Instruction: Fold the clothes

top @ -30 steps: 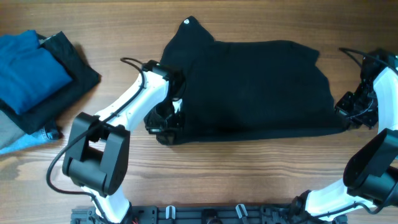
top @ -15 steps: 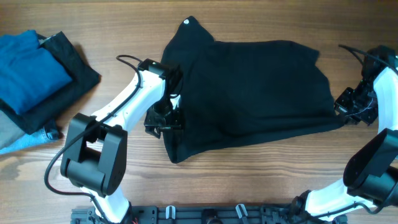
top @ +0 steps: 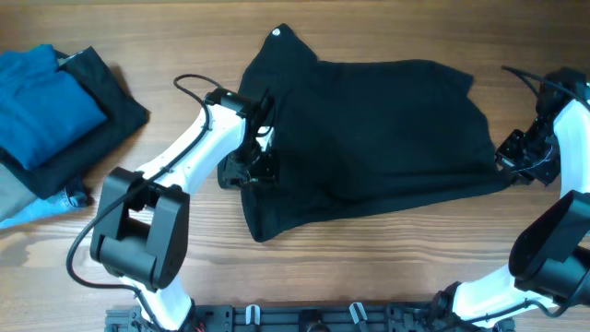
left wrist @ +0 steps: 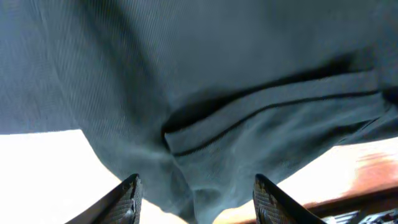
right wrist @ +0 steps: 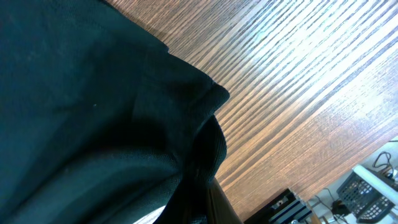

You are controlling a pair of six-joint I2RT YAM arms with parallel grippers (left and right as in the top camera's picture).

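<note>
The clothes (top: 369,129) are one large black garment lying across the middle of the wooden table, with a small white mark (top: 276,34) at its far left tip. My left gripper (top: 251,169) sits at the garment's left edge. In the left wrist view its fingers (left wrist: 129,194) stand apart, and loose fabric (left wrist: 186,74) hangs between them without being pinched. My right gripper (top: 510,166) is shut on the garment's near right corner. In the right wrist view the cloth (right wrist: 81,106) bunches into that gripper (right wrist: 208,193). The near left corner (top: 263,231) lies slack on the table.
A bright blue folded garment (top: 46,101) lies on a plain black folded cloth (top: 115,111) at the far left, with a pale cloth (top: 18,207) under them. A dark rail (top: 304,318) runs along the table's near edge.
My left gripper opened and let go of the garment's near left corner, which dropped onto the table. The gripper then moved a little away from the near edge. The right arm stayed put.
</note>
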